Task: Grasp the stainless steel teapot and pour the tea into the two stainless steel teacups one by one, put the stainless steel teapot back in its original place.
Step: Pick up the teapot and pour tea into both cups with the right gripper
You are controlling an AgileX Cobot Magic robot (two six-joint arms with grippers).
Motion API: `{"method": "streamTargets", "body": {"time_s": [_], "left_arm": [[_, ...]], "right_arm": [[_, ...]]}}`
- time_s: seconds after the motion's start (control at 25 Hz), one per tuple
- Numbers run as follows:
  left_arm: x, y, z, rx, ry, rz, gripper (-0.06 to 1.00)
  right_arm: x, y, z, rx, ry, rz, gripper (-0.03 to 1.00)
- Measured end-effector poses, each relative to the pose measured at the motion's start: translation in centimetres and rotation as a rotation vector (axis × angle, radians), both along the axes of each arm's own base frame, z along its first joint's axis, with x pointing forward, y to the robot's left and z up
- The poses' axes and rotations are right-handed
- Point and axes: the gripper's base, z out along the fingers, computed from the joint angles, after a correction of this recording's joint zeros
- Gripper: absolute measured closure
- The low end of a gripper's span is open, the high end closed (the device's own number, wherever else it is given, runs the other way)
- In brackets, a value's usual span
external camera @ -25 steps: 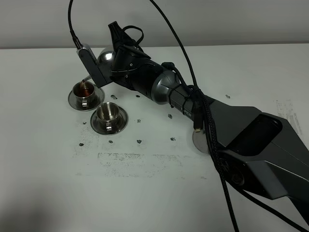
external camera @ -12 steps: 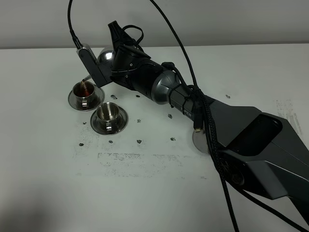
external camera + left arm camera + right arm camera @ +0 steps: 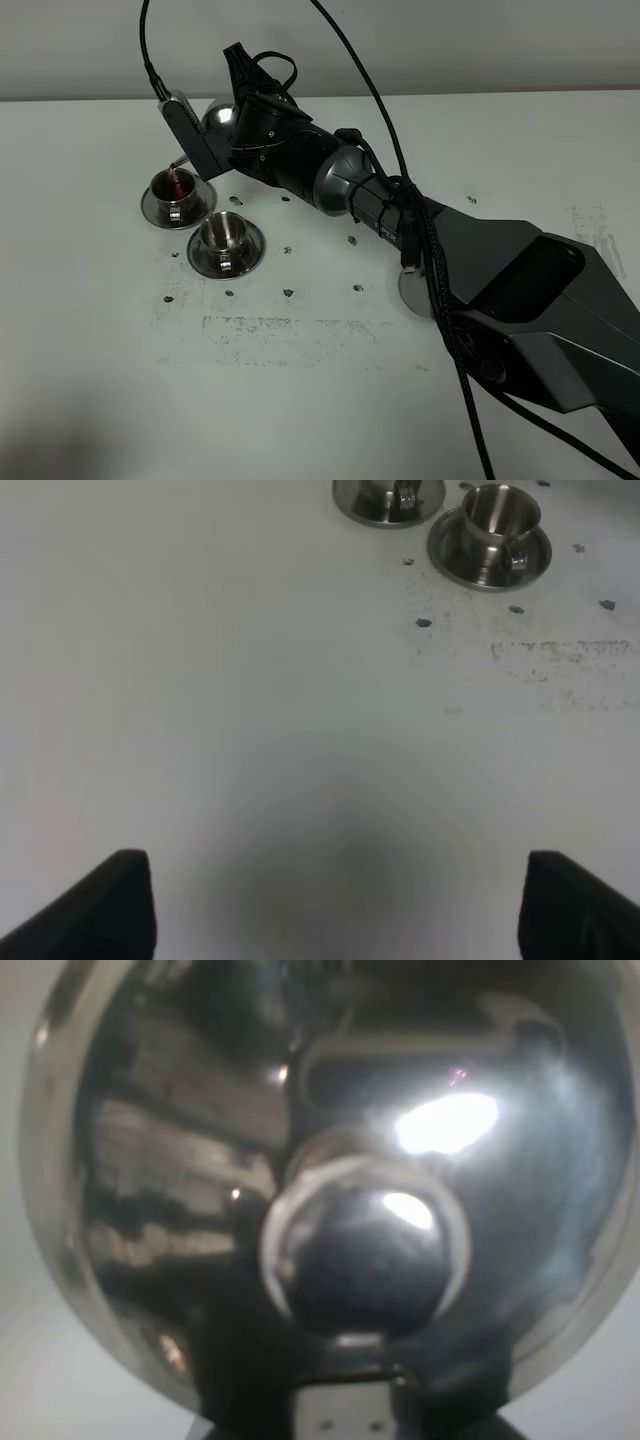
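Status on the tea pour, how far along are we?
Done: the stainless steel teapot is grasped and lifted. In hand: it is tilted with its spout over the farther teacup, which shows reddish tea. Left: the nearer teacup looks empty, and the teapot has yet to go back on the table.

Open table (image 3: pixel 250 730) beside the teacups (image 3: pixel 497 528)

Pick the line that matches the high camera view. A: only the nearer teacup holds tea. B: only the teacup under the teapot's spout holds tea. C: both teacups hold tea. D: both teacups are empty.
B: the far teacup, below the tilted teapot, shows reddish liquid, while the nearer teacup shows only bare steel inside.
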Motion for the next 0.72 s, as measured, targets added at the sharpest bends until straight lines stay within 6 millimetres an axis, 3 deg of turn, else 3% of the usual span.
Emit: {"method": "streamTargets", "body": {"time_s": [0.72], "left_arm": [[0.0,0.0,0.0,0.0,0.0,0.0,0.22]], "right_arm": [[0.0,0.0,0.0,0.002,0.0,-0.001,0.79]]}}
